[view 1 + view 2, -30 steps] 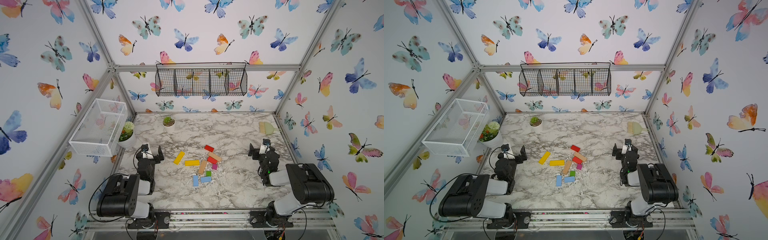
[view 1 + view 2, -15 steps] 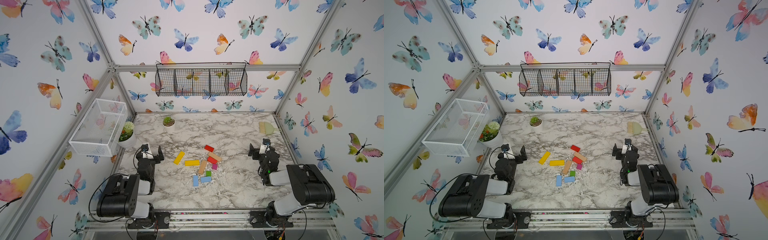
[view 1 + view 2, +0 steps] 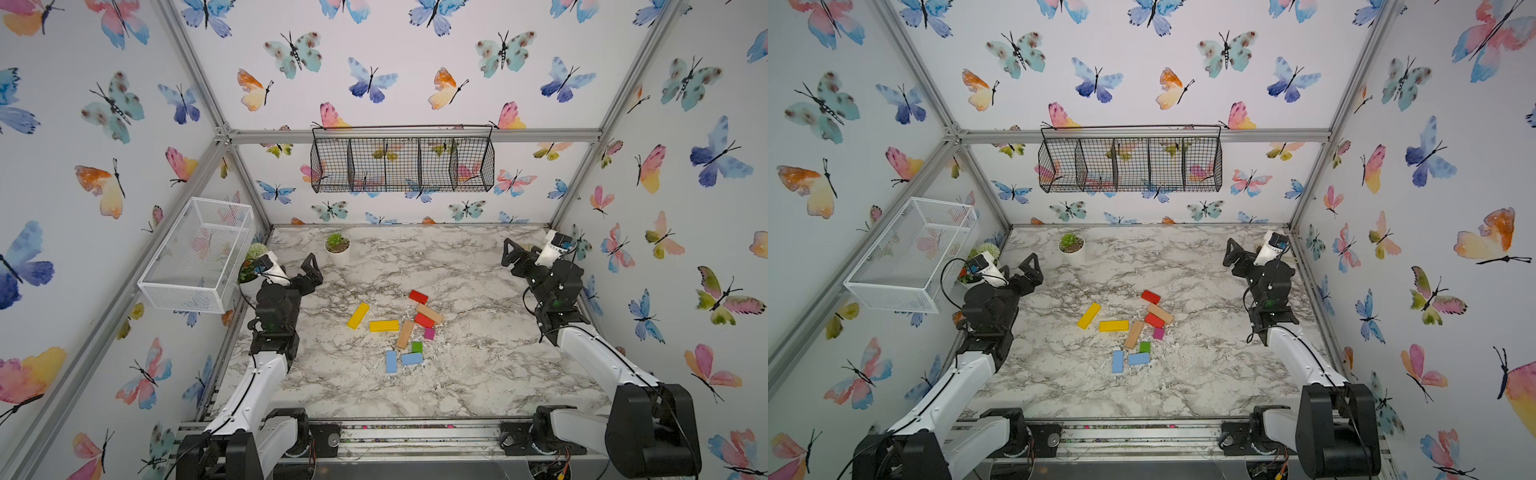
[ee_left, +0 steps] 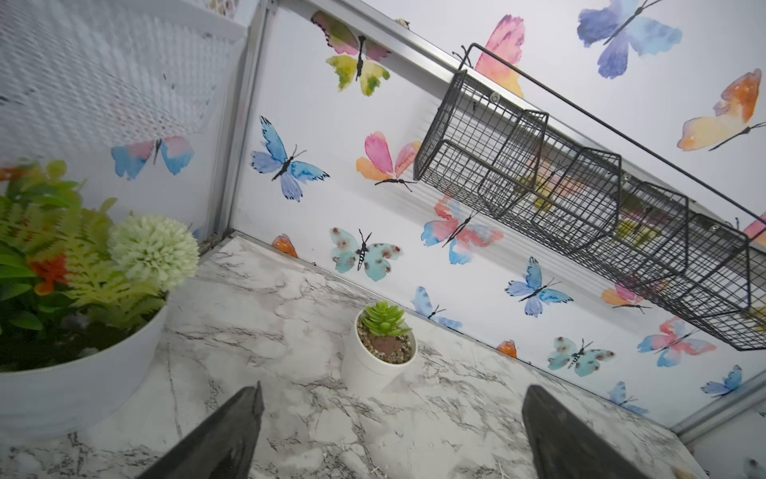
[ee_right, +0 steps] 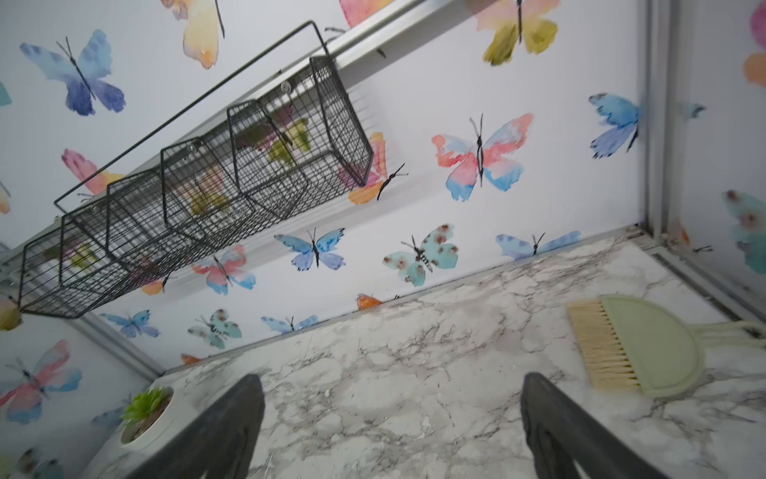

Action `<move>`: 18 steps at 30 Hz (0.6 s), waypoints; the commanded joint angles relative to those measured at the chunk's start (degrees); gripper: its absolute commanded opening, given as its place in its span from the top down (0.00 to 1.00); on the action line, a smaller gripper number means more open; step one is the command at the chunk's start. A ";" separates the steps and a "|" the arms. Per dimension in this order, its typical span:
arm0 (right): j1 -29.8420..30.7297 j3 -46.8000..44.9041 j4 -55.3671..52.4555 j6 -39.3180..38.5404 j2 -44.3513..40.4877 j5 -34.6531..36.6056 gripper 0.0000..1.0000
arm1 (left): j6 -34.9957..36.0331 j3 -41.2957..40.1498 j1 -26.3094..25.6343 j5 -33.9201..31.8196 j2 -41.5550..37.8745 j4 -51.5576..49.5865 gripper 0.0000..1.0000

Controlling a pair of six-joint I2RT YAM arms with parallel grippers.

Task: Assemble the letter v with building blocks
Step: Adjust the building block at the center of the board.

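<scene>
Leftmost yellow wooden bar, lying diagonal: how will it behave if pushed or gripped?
The yellow wooden bar looks rigid and likely light. Flat with square edges, it should slide or pivot rather than roll. An end push would probably spin it on the smooth marble-look tabletop.

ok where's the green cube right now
In both top views the green cube lies central on the table, between the magenta cube and a light-blue bar.

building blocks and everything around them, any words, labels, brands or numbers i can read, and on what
None can be read in any view. The building blocks have plain coloured or bare wood faces; the black wire basket, the small white pot and the dustpan carry no print.
</scene>
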 commanded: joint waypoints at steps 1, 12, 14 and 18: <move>0.10 2.20 -9.47 0.39 4.33 -7.23 0.02 | 0.53 5.20 -2.38 2.24 4.18 -14.00 0.04; 13.87 8.26 -37.01 -2.63 10.42 12.44 0.02 | 6.76 21.28 -23.51 -13.93 27.91 -42.29 0.06; 14.86 7.01 -37.71 -2.18 10.11 13.01 0.02 | 5.99 20.82 -23.97 -13.93 30.23 -42.46 0.08; 15.19 4.49 -37.32 -1.92 8.05 12.18 0.02 | 5.80 20.52 -23.93 -12.06 33.09 -42.26 0.11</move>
